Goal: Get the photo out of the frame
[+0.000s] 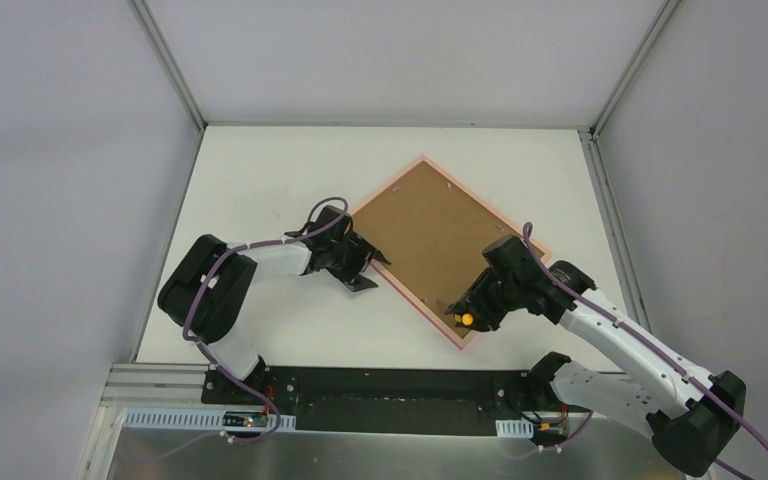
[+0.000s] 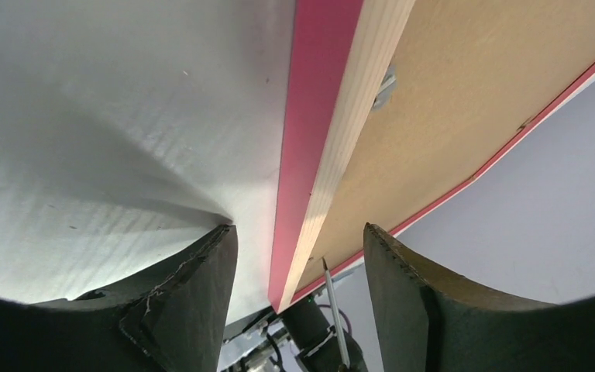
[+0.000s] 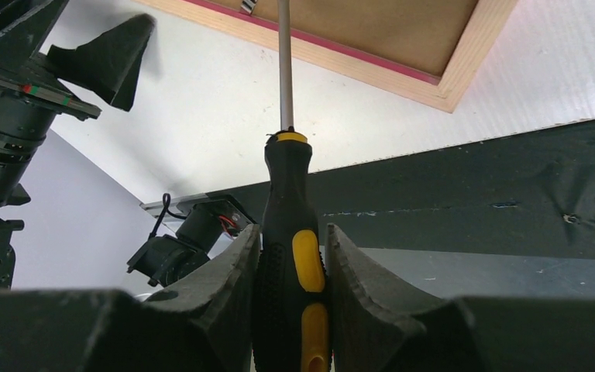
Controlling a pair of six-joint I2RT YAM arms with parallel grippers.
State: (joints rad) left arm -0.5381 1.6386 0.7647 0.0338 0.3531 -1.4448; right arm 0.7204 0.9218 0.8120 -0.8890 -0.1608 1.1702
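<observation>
While the top view only puts the left gripper (image 1: 369,268) at the frame's (image 1: 485,204) left edge, the left wrist view shows its fingers (image 2: 194,287) apart, one on each side of that edge. Pink side and pale wood rim run up between them. Can't tell whether either finger touches.
Left wrist also picks up a metal tab (image 2: 385,85) on the back board (image 1: 430,235), only a small speck from above.
Frame lies mid-bench (image 1: 260,180), turned like a diamond, brown board up inside the pink border. Picture side is hidden in all views.
Right wrist view: right gripper (image 3: 292,232) fingers clamped on the black-and-yellow handle of a screwdriver (image 3: 298,263). Shaft points at the board just inside the near rim, beside another tab. Tip is cut off by the picture's top edge. Top view shows only the yellow handle end.

Poses: left arm has its elbow folded out left, forearm low and reaching right. Right arm has its elbow out at the near right, forearm reaching far-left to the frame's near-right edge.

Edges: near corner sits close to the bench's near edge, right corner near the right edge. Widest bench stretch is left of the frame, behind the left gripper.
</observation>
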